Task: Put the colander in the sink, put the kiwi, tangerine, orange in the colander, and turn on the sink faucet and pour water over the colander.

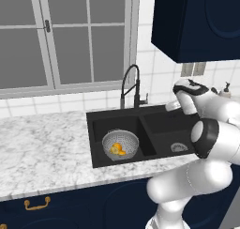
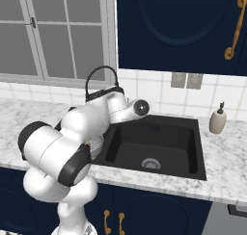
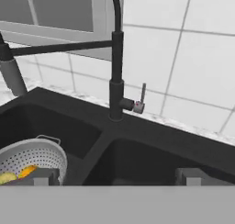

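Observation:
The grey colander (image 1: 120, 143) stands in the left basin of the black sink (image 1: 154, 114). Orange-coloured fruit (image 1: 117, 149) lie in it. The hand view shows the colander (image 3: 32, 158) at lower left with an orange piece (image 3: 27, 171) and a yellow-green one (image 3: 6, 177); I cannot tell kiwi, tangerine and orange apart. The sink faucet (image 3: 115, 85) rises behind the divider, its small lever (image 3: 142, 98) upright at its right side and its spout head (image 3: 11, 76) over the left basin. My gripper (image 3: 116, 177) hangs open above the right basin, facing the faucet, holding nothing. Water is out of view.
A beige soap dispenser (image 2: 218, 119) stands on the marble counter (image 1: 42, 143) right of the sink. The right basin (image 2: 154, 147) shows a silver drain (image 2: 151, 163). A window runs behind the faucet, and dark blue cabinets hang above on the right.

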### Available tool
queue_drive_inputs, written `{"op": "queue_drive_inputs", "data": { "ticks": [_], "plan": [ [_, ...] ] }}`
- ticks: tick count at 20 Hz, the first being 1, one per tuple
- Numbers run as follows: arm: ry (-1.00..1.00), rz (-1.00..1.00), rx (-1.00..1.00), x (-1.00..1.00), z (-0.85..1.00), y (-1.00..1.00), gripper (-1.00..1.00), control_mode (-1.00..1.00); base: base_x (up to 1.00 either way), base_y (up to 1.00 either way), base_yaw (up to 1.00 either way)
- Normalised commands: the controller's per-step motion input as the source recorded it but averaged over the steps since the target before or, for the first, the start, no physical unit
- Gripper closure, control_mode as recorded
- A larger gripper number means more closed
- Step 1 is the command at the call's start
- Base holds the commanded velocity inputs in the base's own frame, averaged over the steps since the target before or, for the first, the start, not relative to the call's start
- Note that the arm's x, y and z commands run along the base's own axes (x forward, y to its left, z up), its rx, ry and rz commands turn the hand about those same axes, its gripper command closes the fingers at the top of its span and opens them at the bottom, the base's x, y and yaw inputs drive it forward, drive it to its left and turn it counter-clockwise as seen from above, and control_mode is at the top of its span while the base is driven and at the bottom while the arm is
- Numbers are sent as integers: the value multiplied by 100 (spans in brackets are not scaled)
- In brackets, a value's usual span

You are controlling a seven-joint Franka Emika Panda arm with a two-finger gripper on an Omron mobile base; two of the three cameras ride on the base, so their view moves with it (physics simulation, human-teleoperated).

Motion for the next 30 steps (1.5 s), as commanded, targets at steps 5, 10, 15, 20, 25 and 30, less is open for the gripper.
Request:
{"op": "queue_drive_inputs", "data": {
  "ticks": [5,10,15,20,25,30],
  "plan": [
    [-15,-6,18,41,0,0,-100,-100,0,0,0],
    [-14,-4,12,40,0,0,-100,-100,0,0,0],
    [-5,0,5,16,0,0,-100,-100,0,0,0],
    [0,0,1,0,0,0,-100,-100,0,0,0],
    [0,0,0,3,0,0,-100,-100,0,0,0],
    [0,0,1,1,0,0,-100,-100,0,0,0]
  ]
}}
